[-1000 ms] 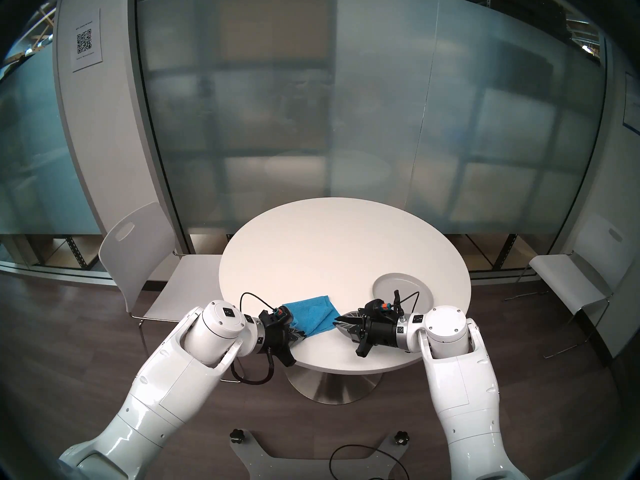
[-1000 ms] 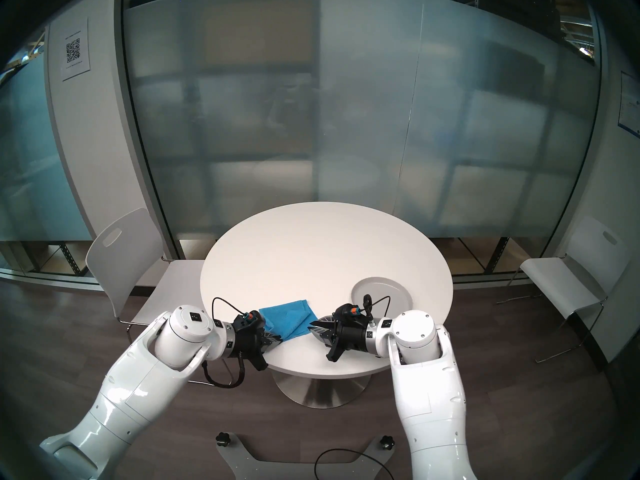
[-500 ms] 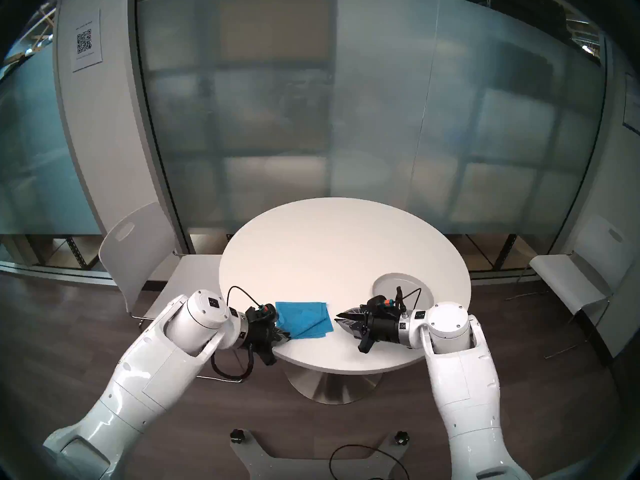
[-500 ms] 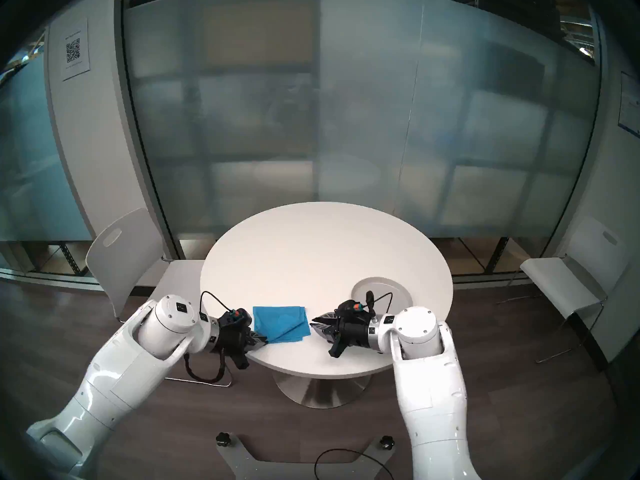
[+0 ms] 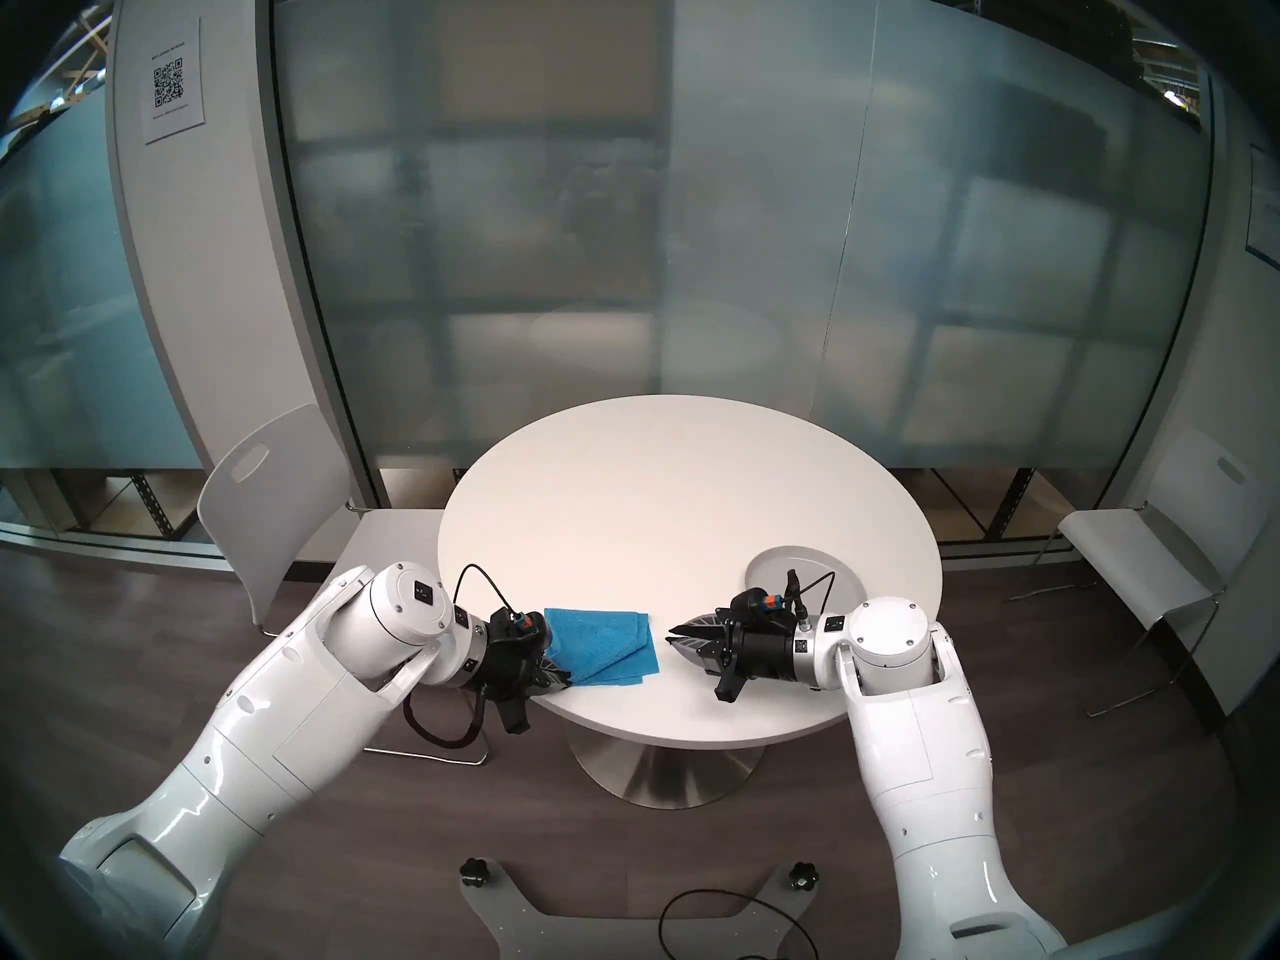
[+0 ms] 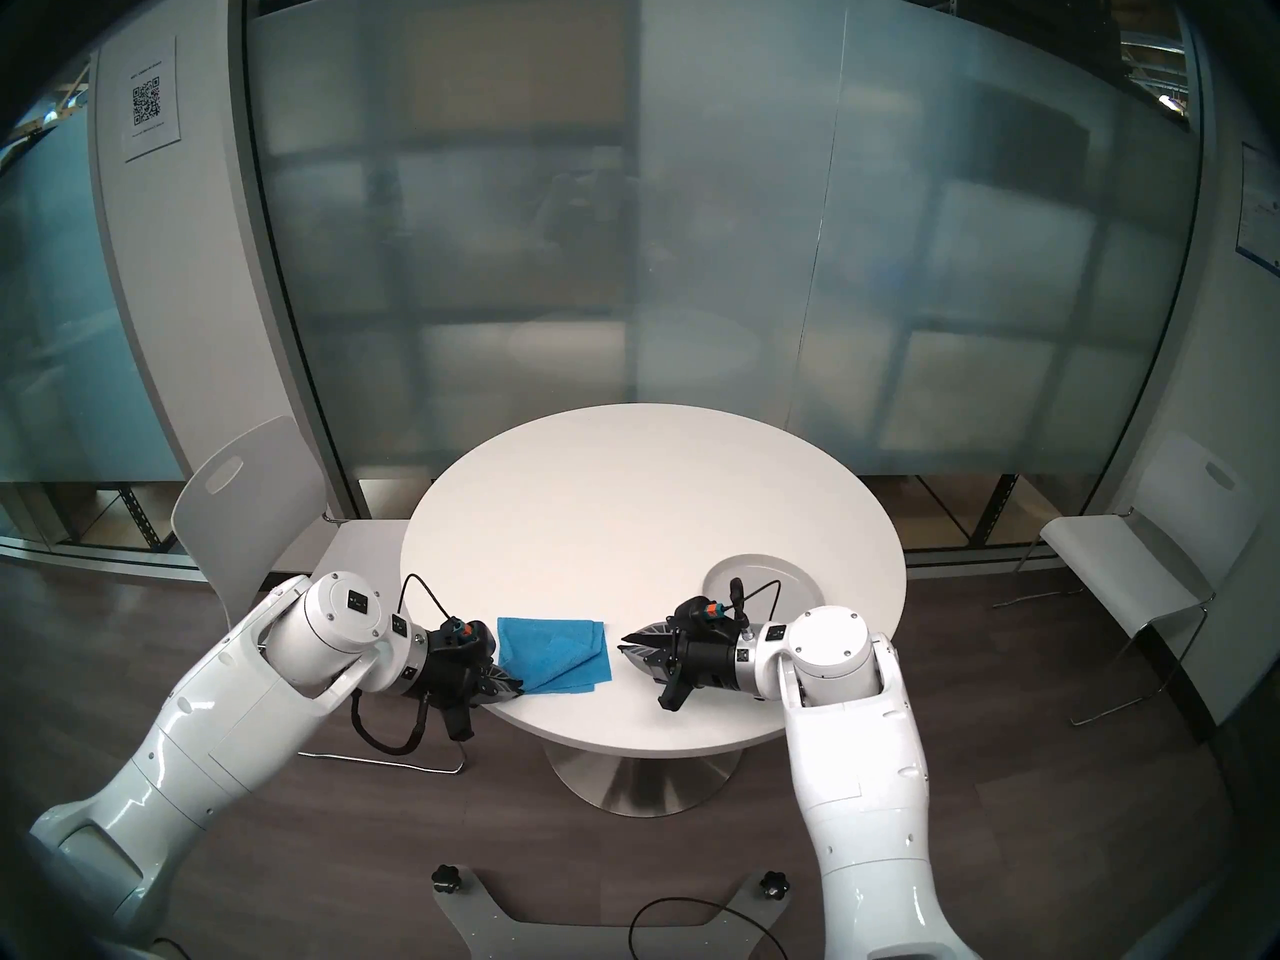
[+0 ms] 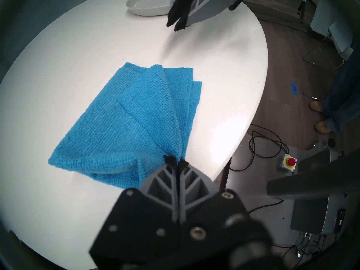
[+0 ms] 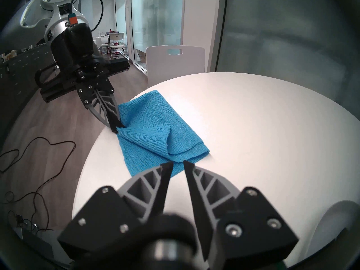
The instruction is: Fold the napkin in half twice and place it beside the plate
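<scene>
The blue napkin (image 5: 604,645) lies folded on the white round table (image 5: 658,480) near its front left edge. My left gripper (image 5: 564,676) is shut on the napkin's near left corner (image 7: 171,146), right at the table edge. My right gripper (image 5: 673,638) hovers just right of the napkin (image 8: 155,135), its jaws a narrow gap apart with nothing between them (image 8: 178,163). The light-grey plate (image 5: 828,569) sits on the right side of the table, behind my right wrist, and is empty.
One white chair (image 5: 277,494) stands left of the table and another (image 5: 1143,557) to the right. Frosted glass walls run behind. A person's feet (image 7: 319,115), cables and an emergency-stop button (image 7: 289,162) are on the floor by the table.
My left gripper has drawn back leftward toward the table edge, dragging and turning the napkin with it. The napkin's right edge has come away from my right gripper, which has barely moved.
</scene>
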You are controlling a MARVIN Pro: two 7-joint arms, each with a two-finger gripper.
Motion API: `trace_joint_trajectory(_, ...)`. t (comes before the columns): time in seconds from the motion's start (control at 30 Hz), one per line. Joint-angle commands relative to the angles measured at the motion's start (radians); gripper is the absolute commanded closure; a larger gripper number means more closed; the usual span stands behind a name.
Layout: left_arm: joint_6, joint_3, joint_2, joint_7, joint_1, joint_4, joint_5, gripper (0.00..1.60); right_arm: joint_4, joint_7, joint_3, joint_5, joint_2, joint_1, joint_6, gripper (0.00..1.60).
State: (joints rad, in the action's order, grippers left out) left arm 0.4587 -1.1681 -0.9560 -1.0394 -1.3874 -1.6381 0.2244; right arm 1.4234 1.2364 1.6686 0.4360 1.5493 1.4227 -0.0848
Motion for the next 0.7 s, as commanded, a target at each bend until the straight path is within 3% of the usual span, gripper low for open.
trace_joint_trajectory(0.0,-0.01,0.007,0.025,-0.018,0.012,0.012,0.012,1.6,-0.037,-0.005,-0.021,0.005,0.003,-0.094,0.026,0.85)
trace_joint_trajectory(0.67,-0.019,0.002,0.032,-0.034,-0.005,-0.02,0.007,1.6,-0.206,-0.055,-0.084,0.027,0.044,-0.189,0.072,0.85)
